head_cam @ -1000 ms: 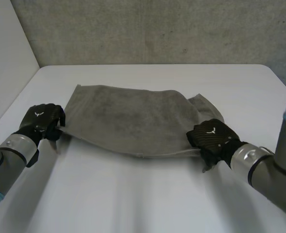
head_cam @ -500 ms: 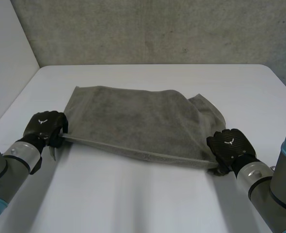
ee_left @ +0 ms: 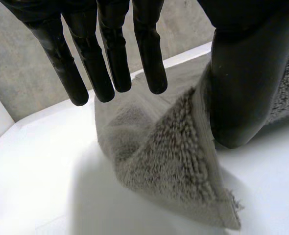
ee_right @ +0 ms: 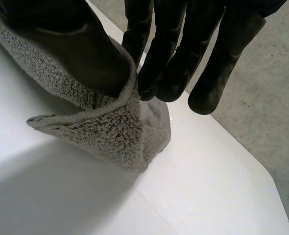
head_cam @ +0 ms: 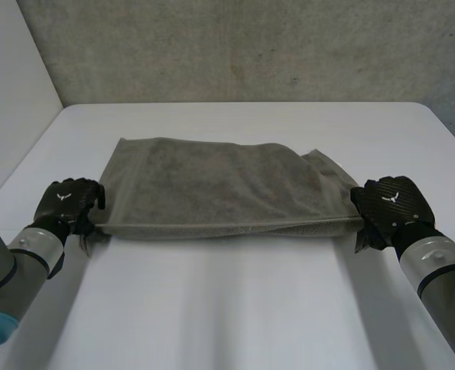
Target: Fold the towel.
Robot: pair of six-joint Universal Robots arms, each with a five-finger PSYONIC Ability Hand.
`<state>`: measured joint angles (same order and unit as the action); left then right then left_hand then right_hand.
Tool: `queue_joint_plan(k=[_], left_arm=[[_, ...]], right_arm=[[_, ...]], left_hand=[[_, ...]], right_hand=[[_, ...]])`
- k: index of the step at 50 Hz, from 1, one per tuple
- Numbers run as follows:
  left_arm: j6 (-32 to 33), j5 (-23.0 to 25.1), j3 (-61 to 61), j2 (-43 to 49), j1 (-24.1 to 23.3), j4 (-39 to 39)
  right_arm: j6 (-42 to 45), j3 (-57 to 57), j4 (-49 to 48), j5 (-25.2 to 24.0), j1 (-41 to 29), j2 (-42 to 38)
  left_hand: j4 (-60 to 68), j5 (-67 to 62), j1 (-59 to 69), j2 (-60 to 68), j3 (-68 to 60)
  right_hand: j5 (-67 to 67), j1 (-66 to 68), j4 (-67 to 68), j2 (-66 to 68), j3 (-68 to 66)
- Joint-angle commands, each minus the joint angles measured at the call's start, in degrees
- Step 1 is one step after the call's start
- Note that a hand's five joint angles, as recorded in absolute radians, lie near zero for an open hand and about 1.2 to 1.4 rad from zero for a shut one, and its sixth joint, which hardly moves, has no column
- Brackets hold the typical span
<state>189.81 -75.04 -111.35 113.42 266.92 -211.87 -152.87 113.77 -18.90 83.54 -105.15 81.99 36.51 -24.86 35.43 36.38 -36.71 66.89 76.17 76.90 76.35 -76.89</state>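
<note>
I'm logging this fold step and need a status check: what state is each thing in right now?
towel, near edge lifted and stretched taut between the hands, far part lying on the table.
left hand, pinching the towel's near corner on its side.
right hand, pinching the other near corner.
table, white, bearing the towel's far part.

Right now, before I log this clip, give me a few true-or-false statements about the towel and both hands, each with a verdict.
1. The left hand pinches a near corner of the towel. True.
2. The right hand lies open on the table, off the towel. False: it pinches the other near corner between thumb and fingers.
3. The towel's near edge sags slack between the hands. False: it runs straight and taut from hand to hand.
4. The towel's far part lies on the table. True.
</note>
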Motion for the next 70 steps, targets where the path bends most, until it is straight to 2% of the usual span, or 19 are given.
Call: queue_joint_plan(k=[1, 8, 10, 11, 12, 14, 21, 27, 30, 32, 35, 37, 38, 40, 45, 57, 62, 64, 70], left_arm=[[2.7, -0.5, 0.0, 0.8, 0.0, 0.8], [6.6, -2.8, -0.8, 0.0, -0.1, 0.8], [6.8, -5.3, -0.8, -0.3, -0.4, 0.8], [6.8, -5.3, -0.8, -0.3, -0.4, 0.8], [6.6, -6.1, -0.8, -0.6, -0.7, 0.8], [6.3, -6.5, -0.8, -1.0, -0.8, 0.9], [6.4, -6.1, -1.7, -3.3, -1.2, 2.5], [3.6, -4.2, 1.5, -11.2, -1.5, 7.4], [0.3, -4.2, 5.6, -18.1, -1.6, 10.7], [-2.0, -4.1, 8.4, -21.9, -1.7, 12.8], [-6.7, -3.8, 16.1, -28.2, -1.9, 16.9], [-10.8, -3.0, 24.7, -31.7, -1.8, 22.2], [-10.8, -3.0, 24.8, -31.7, -1.8, 22.2], [-12.2, -2.7, 28.9, -32.3, -1.8, 25.3], [-14.1, -3.1, 40.3, -26.9, -2.0, 33.6], [-13.6, -6.1, 48.6, -5.4, -2.9, 34.9], [-13.6, -8.2, 56.1, 3.6, -3.7, 34.7], [-13.7, -9.4, 63.3, 7.9, -4.1, 34.7], [-14.2, -12.4, 74.1, 9.6, -4.7, 34.6]], right_arm=[[0.6, -0.2, 0.0, -0.2, 0.1, -0.6], [0.7, -0.7, -1.0, -0.3, 2.3, -0.7], [0.9, -0.7, -1.1, -0.5, 3.4, -0.4], [0.9, -0.7, -1.1, -0.5, 3.4, -0.4], [1.2, -0.8, -1.1, -0.6, 3.5, -0.4], [1.6, -0.9, -0.8, -0.5, 3.5, -0.3], [3.4, -2.1, -0.2, -0.7, 3.3, -0.7], [5.2, -8.8, 5.4, -1.5, 3.5, 2.3], [6.4, -16.9, 14.3, -3.1, 3.4, 7.5], [6.7, -28.2, 24.4, -4.9, 3.4, 10.2], [6.6, -35.0, 29.3, -5.5, 3.6, 10.2], [6.5, -48.6, 37.7, -5.8, 4.0, 9.9], [6.5, -48.6, 37.7, -5.8, 4.0, 9.9], [6.5, -59.9, 44.6, -5.5, 4.9, 7.0], [6.7, -70.7, 51.9, -5.3, 4.8, -2.1], [7.7, -77.6, 55.9, -1.5, 4.0, -17.8], [7.8, -85.7, 50.0, 2.0, 0.6, -24.9], [7.8, -93.3, 42.9, 5.4, -0.8, -29.3], [8.1, -104.0, 35.1, 8.8, -0.8, -32.9]], left_hand=[[-0.9, -0.8, 0.2, -0.8, 1.1], [6.0, -7.6, 7.1, 6.1, -5.8], [26.4, -28.1, 27.5, 26.5, -26.2], [26.5, -28.2, 27.6, 26.6, -26.3], [39.5, -41.2, 40.6, 39.6, -39.3], [43.4, -45.1, 44.5, 43.6, -43.2], [43.5, -45.1, 44.6, 43.6, -43.3], [43.5, -45.1, 44.6, 43.6, -43.3], [43.5, -45.1, 44.6, 43.6, -43.3], [43.5, -45.1, 44.6, 43.6, -43.3], [43.5, -45.1, 44.6, 43.6, -43.3], [43.5, -45.1, 44.6, 43.6, -43.3], [43.5, -45.1, 44.6, 43.6, -43.3], [43.5, -45.1, 44.6, 43.6, -43.3], [43.5, -45.1, 44.6, 43.6, -43.3], [43.5, -45.1, 44.6, 43.6, -43.3], [43.5, -45.1, 44.6, 43.6, -43.3], [43.5, -45.1, 44.6, 43.6, -43.3], [43.5, -45.1, 44.6, 43.6, -43.3]], right_hand=[[3.1, 3.8, 3.1, 3.7, -3.1], [3.1, 3.8, 3.1, 3.7, -3.1], [3.1, 3.8, 3.1, 3.7, -3.1], [3.1, 3.8, 3.1, 3.7, -3.1], [3.1, 3.8, 3.1, 3.7, -3.1], [3.1, 3.8, 3.1, 3.7, -3.1], [3.1, 3.8, 3.1, 3.7, -3.1], [3.1, 3.8, 3.1, 3.7, -3.1], [3.1, 3.8, 3.1, 3.7, -3.1], [3.1, 3.8, 3.1, 3.7, -3.1], [3.1, 3.8, 3.1, 3.7, -3.1], [3.1, 3.8, 3.1, 3.7, -3.1], [3.1, 3.8, 3.1, 3.7, -3.1], [3.1, 3.8, 3.1, 3.7, -3.1], [3.1, 3.8, 3.1, 3.7, -3.1], [3.1, 3.8, 3.1, 3.7, -3.1], [3.1, 3.8, 3.1, 3.7, -3.1], [3.1, 3.8, 3.1, 3.7, -3.1], [3.1, 3.8, 3.1, 3.7, -3.1]])
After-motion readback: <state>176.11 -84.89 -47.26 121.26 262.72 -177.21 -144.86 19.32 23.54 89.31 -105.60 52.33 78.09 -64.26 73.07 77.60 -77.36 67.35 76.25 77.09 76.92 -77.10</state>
